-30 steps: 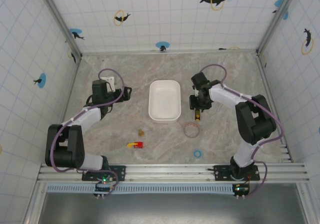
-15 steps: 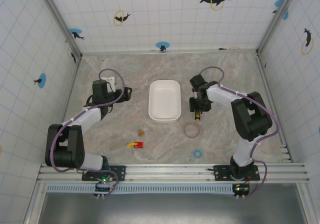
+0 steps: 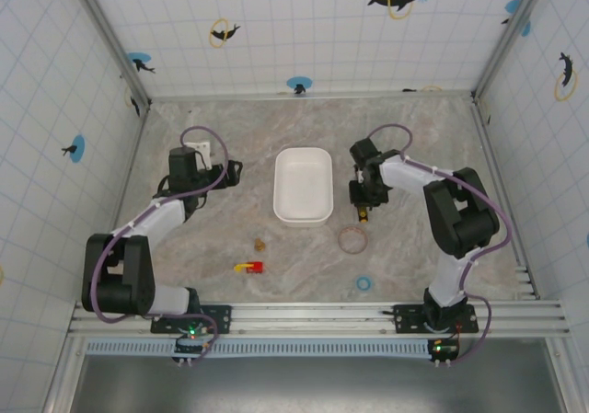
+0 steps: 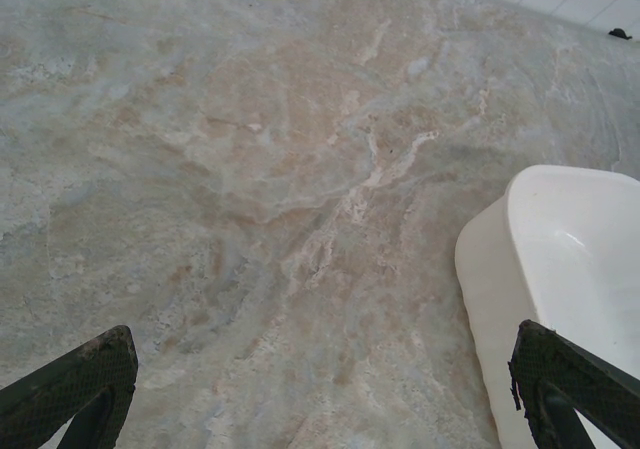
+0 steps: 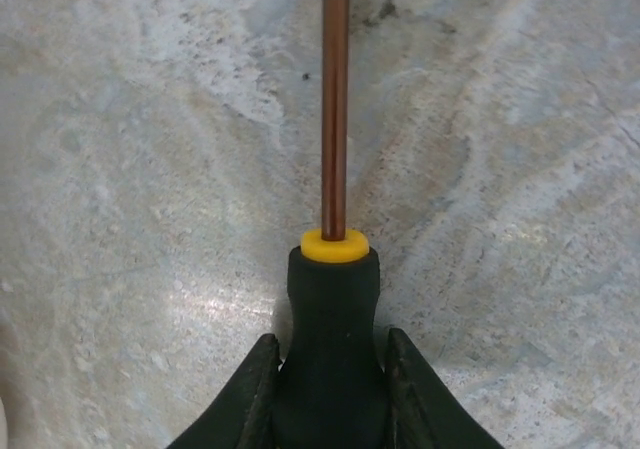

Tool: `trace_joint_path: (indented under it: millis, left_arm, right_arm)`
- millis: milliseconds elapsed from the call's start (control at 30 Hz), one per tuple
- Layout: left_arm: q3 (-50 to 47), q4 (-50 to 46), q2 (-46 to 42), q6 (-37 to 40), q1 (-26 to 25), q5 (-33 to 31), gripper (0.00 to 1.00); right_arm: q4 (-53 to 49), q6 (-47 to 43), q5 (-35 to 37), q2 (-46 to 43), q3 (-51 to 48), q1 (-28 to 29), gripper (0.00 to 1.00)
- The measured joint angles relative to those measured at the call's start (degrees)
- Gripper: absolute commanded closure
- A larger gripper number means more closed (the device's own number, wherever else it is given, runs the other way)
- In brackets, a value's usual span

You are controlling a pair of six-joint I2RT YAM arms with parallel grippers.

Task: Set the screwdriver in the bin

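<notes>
The screwdriver (image 5: 330,319) lies on the marble table, its black handle with a yellow collar between the fingers of my right gripper (image 5: 330,337), which is shut on the handle. Its thin shaft (image 5: 335,99) points away from the camera. From above, the screwdriver (image 3: 363,212) pokes out below the right gripper (image 3: 361,198), just right of the white bin (image 3: 303,185). The bin holds nothing. My left gripper (image 3: 230,171) hovers left of the bin, wide open with nothing in it (image 4: 320,354); the bin's rim (image 4: 520,229) shows at its right.
A tan ring (image 3: 352,239) lies just below the screwdriver, and a small blue ring (image 3: 364,283) sits nearer the front edge. A red-and-yellow piece (image 3: 248,267) and a tiny tan bit (image 3: 260,244) lie front left. A white bracket (image 3: 204,146) sits on the left gripper.
The right arm's elbow has swung slightly left and the gripper has settled over the screwdriver handle. The left arm and the bin have not moved.
</notes>
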Motion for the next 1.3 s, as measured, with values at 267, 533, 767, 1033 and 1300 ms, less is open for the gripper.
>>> trace_joint_path:
  millis: [267,533,767,1033,1300]
  left_arm:
    - [0.0,-0.5,-0.6,0.0,0.0,0.0,0.03]
    - [0.0,-1.1,-0.6,0.0,0.0,0.0,0.02]
    - [0.0,-1.1,-1.2,0.0,0.0,0.0,0.03]
    - [0.0,-2.2,-2.5,1.5,0.0,-0.5,0.03]
    - [0.0,-2.8,-3.1,2.8,0.0,-0.9,0.02]
  right_arm:
    - [0.7,0.4,-3.6,-0.8,-0.6,-2.3,0.97]
    - [-0.5,0.5,-6.9,-7.7,1.0,-4.5,0.99]
    - [0.7,3.5,-7.3,-13.1,9.3,1.8,0.98]
    - [5.3,10.9,-4.3,-12.5,10.8,14.8,0.96]
    - [6.7,17.5,-0.5,-5.0,12.2,18.0,0.99]
